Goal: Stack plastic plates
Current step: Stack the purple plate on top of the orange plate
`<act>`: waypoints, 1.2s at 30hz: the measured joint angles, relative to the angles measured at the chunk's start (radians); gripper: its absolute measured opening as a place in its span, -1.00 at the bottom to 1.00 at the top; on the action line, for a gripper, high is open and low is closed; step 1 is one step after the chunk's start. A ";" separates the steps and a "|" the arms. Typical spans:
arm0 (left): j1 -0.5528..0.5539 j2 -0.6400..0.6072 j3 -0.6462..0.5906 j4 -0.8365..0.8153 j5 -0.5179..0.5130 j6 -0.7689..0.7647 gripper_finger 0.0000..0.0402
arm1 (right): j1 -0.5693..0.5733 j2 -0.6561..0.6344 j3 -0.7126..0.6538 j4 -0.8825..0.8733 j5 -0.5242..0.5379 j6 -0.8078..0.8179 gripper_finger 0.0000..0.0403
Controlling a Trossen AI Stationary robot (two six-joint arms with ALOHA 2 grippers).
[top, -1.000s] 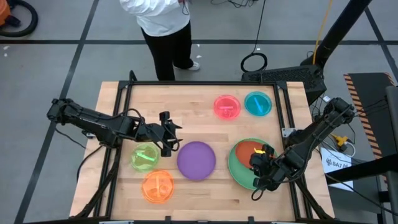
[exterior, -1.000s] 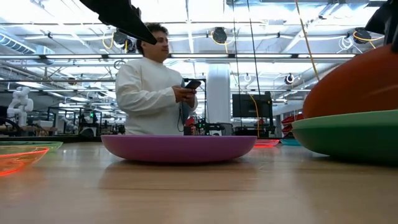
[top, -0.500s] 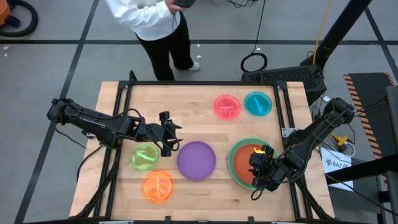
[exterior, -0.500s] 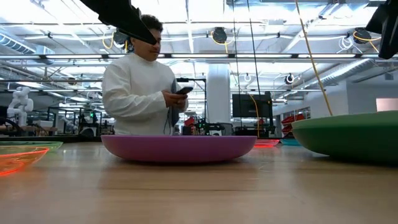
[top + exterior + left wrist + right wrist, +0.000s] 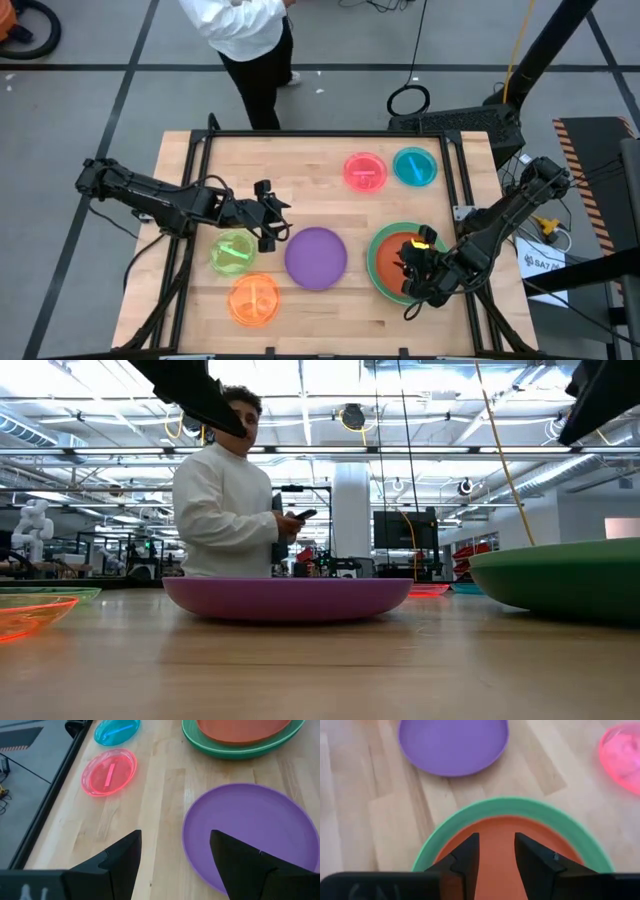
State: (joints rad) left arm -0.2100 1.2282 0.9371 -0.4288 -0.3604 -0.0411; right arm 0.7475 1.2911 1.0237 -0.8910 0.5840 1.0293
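An orange-red plate (image 5: 495, 827) lies flat inside a larger green plate (image 5: 375, 262) at the table's near right. My right gripper (image 5: 496, 840) hovers open just above them, fingers slanting down, touching neither. A purple plate (image 5: 316, 257) rests on the table in the near middle. My left gripper (image 5: 175, 837) hangs open above the table beside the purple plate's left rim. Small translucent plates lie apart: pink (image 5: 365, 172) and blue (image 5: 415, 167) at the far right, lime (image 5: 233, 252) and orange (image 5: 253, 300) at the near left.
A black rail frame (image 5: 330, 134) runs around the wooden table top. A person in a white top (image 5: 250, 40) stands beyond the far edge, looking at a phone. Bare wood (image 5: 290, 180) lies between the purple plate and the pink one.
The orange-red plate stood tilted up on the green plate at my right gripper; it has dropped flat into the green plate and my right gripper has let go of it, turning a little in place. My left arm has kept still. The person has shifted along the far edge.
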 joint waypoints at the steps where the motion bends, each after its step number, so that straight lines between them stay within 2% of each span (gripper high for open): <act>1: 0.000 0.000 0.000 0.000 0.000 -0.007 0.20 | 0.000 0.000 0.000 -0.001 0.018 -0.005 -0.41; 13: -0.006 0.029 0.001 -0.007 0.001 -0.033 0.20 | -0.036 0.000 0.000 0.003 0.098 -0.078 -0.41; 18: -0.013 0.080 0.002 -0.005 0.002 -0.042 0.20 | -0.056 0.000 0.000 0.008 0.127 -0.132 -0.41; 36: -0.015 0.303 0.001 0.042 0.003 -0.081 0.20 | -0.176 0.000 0.000 0.101 0.127 -0.393 -0.41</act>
State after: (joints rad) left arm -0.2249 1.5311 0.9379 -0.3865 -0.3576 -0.1223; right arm 0.5714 1.2911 1.0237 -0.7901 0.7113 0.6367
